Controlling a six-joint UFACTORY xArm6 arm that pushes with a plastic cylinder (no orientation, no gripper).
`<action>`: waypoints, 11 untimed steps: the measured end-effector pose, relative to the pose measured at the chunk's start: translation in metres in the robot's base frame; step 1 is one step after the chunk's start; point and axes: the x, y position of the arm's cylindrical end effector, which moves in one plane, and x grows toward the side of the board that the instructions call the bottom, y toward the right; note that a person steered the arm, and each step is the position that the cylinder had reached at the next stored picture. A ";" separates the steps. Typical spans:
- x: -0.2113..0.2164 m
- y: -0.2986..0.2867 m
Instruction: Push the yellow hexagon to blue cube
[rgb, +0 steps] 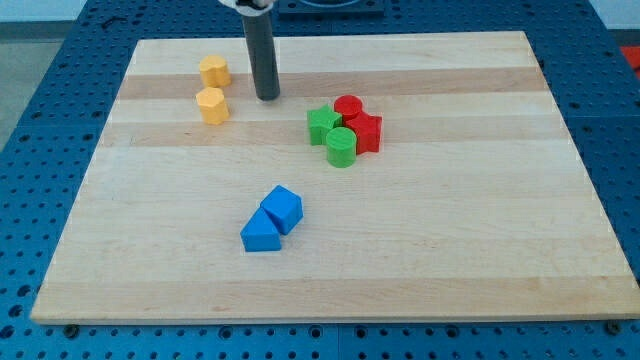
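Observation:
Two yellow blocks lie at the view's upper left: one yellow hexagon (213, 71) and just above it a second yellow block (212, 105), roughly hexagonal or star-like. A blue cube (283, 208) sits near the board's middle, lower down, touching a second blue block (261, 233) at its lower left. My tip (266, 97) rests on the board to the right of the two yellow blocks, about a block's width from them and touching neither. The blue cube is well below the tip.
A tight cluster stands right of the tip: a green block (322, 125), a green cylinder (341, 146), a red cylinder (348, 106) and a red block (366, 131). The wooden board (480, 220) lies on a blue perforated table.

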 end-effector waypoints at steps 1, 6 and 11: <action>-0.007 -0.046; 0.134 -0.043; 0.152 -0.126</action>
